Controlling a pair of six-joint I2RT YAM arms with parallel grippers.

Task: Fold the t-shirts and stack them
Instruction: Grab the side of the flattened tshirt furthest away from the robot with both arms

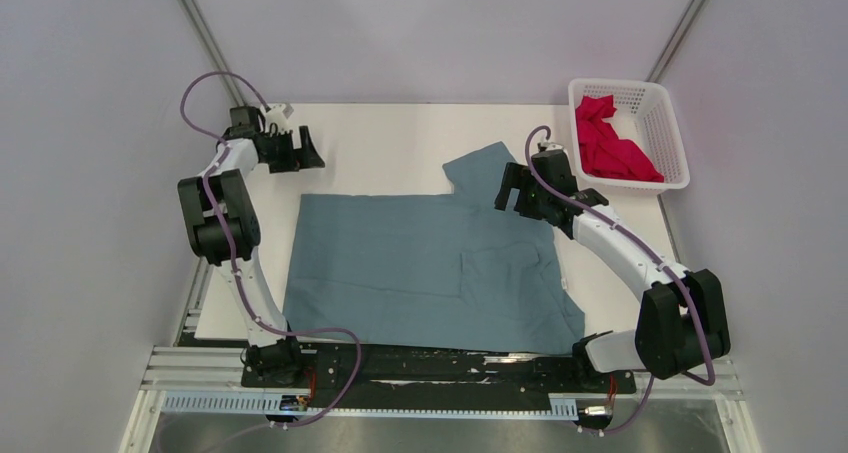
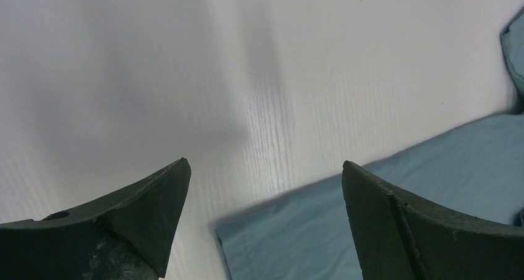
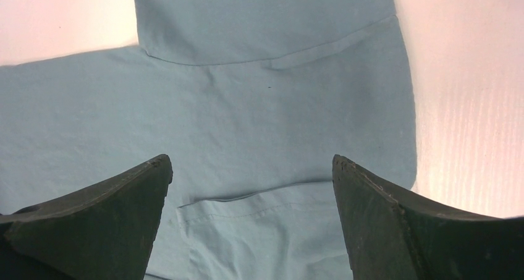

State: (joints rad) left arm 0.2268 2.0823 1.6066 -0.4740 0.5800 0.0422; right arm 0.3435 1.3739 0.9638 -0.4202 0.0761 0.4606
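The blue-grey t-shirt [image 1: 420, 263] lies spread flat on the white table, one sleeve pointing to the far side and one sleeve folded in over the body. The crimson-pink t-shirt [image 1: 610, 143] lies crumpled in the white basket. My left gripper [image 1: 305, 153] is open and empty above bare table just beyond the shirt's far left corner [image 2: 247, 237]. My right gripper [image 1: 507, 198] is open and empty above the shirt's right part, over the folded-in sleeve [image 3: 259, 230] and the far sleeve [image 3: 266, 20].
The white lattice basket [image 1: 668, 123] stands at the far right corner of the table [image 1: 390, 138]. Grey walls close in on the left, right and back. The arms' mounting rail runs along the near edge.
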